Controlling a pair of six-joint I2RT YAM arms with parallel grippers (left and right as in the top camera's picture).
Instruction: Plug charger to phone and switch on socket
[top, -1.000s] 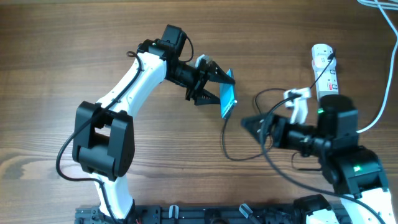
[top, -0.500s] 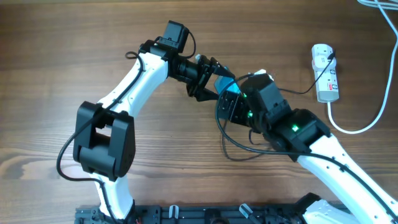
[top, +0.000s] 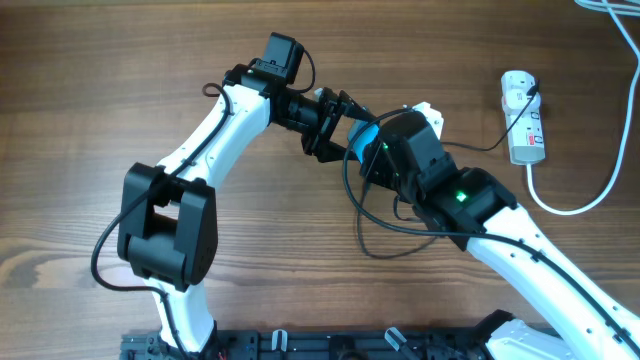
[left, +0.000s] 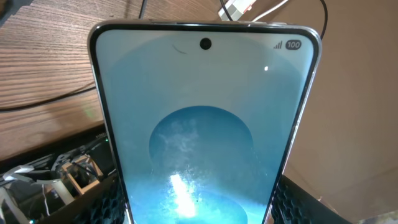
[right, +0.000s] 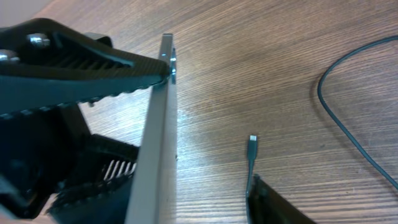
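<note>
Nearest the arms' base, the slack of the charger (right: 252, 152) lay in loose black loops on the table (top: 100, 80), under and behind the right jaws. Those jaws were still closing, well above the cable and its small plug. The plug lay below them on the wood. It sat well below the phone (left: 199, 124) and did not touch it.

From the right jaws' side the phone showed as a thin grey strip, edge-on and lifted off the table, with the plug lined up roughly along its length. One ribbed black jaw of the left arm pressed against it. The left jaws were closed on the phone's two long sides near its lower end. Its long axis ran straight out from them, with the camera-hole end farthest from the grip and the cyan screen facing the left wrist.

Farther off, well out to the right of both pairs of jaws, the socket (top: 522, 120) lay flat. Its length ran away from the arms' base.
</note>
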